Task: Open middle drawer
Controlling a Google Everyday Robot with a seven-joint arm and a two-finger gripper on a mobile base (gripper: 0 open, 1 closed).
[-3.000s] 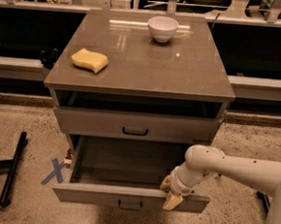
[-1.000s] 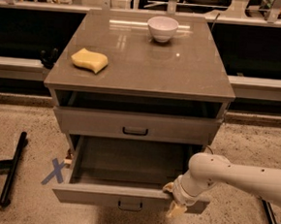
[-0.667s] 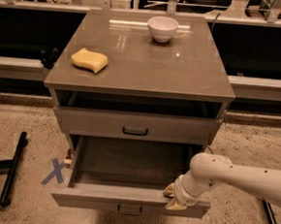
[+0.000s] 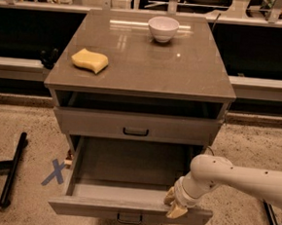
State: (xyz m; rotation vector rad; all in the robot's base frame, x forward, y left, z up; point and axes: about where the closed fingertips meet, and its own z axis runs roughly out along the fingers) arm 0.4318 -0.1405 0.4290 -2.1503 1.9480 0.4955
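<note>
Camera view: middle drawer (image 4: 126, 172), under the cabinet's (image 4: 144, 71) shut upper drawer (image 4: 96, 123), stands well out. Gripper (image 4: 176, 205) at its front rim; grip state cannot be told. Opening looks essentially done.

The worktop (image 4: 149, 68) is plain glossy grey-brown. On it, the bowl (image 4: 163, 28) is white and the sponge (image 4: 90, 60) yellow. The middle drawer (image 4: 89, 208) is grey-taupe inside and out, and its loop handle (image 4: 129, 218) is dark. The hand (image 4: 175, 205), at the drawer front's right end, is pale tan on an off-white arm (image 4: 243, 178). The floor (image 4: 255, 143) is speckled beige and bears a blue tape cross (image 4: 56, 172). The bar (image 4: 12, 170) at left is black.
</note>
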